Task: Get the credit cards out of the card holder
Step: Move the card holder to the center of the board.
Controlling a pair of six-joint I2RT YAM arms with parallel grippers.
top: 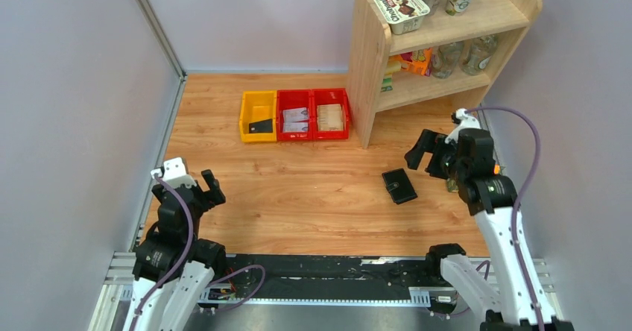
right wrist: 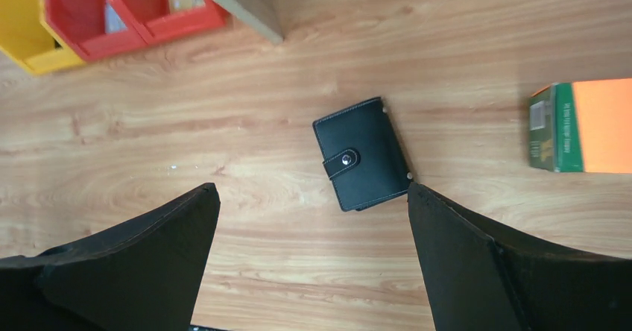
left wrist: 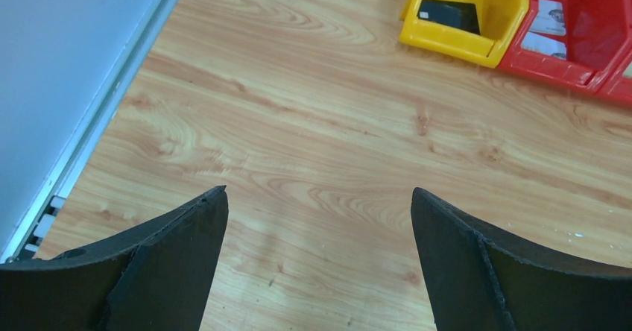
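Fingers of the right gripper (right wrist: 311,193) are being held wide apart, released, and nothing is being grasped between them; this gripper is being carried above the wooden table (top: 298,212) and is being pointed down at it. Just ahead of the gripper, the card holder (right wrist: 363,154) is being seen lying flat on the table. In the wrist view it falls between the two fingertips, nearer the right-hand one, and is being touched by neither finger. The card holder is being shown closed, with its strap tab drawn across the cover and fastened by a small metal stud (right wrist: 345,159), so no credit cards are being shown inside it. Off to the right of the same gripper, beyond its right finger and well apart from the card holder, an orange carton (right wrist: 585,126) with a green end is being seen lying on the table. Ahead and to the left, a wooden shelf (top: 440,40) is being seen standing on the table. The left gripper (left wrist: 319,191) is likewise being held released, jaws spread and nothing being gripped, over bare wood. Well ahead of it and to its right, a yellow bin (left wrist: 477,44) is being seen with a thin black card (left wrist: 449,14) lying flat in it, and two red bins (top: 313,115) are being seen standing side by side against the yellow bin's far side, with whitish printed cards (top: 296,120) lying in the nearer one.
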